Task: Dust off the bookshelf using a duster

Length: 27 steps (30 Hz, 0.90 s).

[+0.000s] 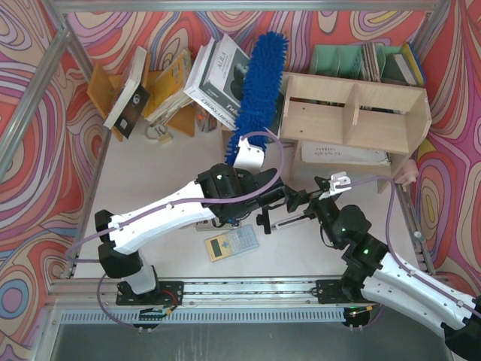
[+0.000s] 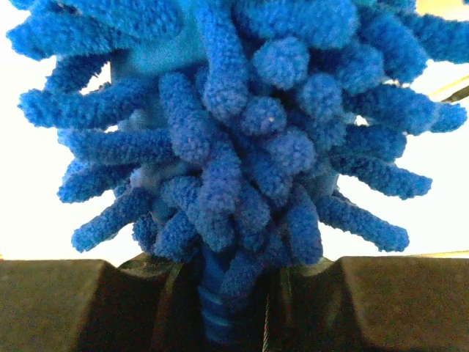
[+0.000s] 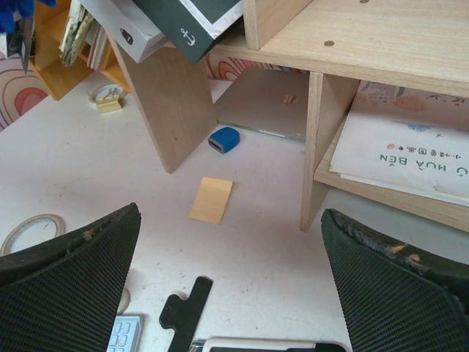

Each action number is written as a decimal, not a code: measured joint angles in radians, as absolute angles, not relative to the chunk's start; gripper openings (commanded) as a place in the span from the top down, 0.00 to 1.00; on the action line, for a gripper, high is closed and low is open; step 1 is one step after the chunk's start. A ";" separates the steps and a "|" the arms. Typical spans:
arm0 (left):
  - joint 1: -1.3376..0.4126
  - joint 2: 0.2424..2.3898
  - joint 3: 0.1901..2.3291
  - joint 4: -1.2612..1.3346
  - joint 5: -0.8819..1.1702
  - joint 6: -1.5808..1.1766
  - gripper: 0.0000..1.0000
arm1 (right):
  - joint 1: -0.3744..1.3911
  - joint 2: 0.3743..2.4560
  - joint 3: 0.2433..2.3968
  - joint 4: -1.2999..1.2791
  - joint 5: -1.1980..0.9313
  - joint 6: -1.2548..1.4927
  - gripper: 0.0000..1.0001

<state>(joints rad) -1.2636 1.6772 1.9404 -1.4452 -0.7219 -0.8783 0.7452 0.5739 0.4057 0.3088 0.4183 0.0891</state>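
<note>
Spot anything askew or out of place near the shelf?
Yes. Black-and-white books lean tilted at the bookshelf's left end instead of standing in a compartment. A tan notepad and a small blue item lie loose on the table by its uprights.

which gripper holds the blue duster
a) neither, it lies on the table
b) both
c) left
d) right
c: the left gripper is shut on the duster at its handle, while the right gripper stands open with nothing between its fingers.
</note>
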 measured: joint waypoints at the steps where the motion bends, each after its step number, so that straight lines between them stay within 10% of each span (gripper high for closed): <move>1: -1.264 1.672 1.916 -1.428 -0.712 -0.871 1.00 | 0.745 0.579 0.406 0.309 0.421 0.085 0.01; 27: -1.268 1.368 1.716 -1.255 -0.819 -0.812 1.00 | 0.745 0.616 0.407 0.308 0.502 0.049 0.01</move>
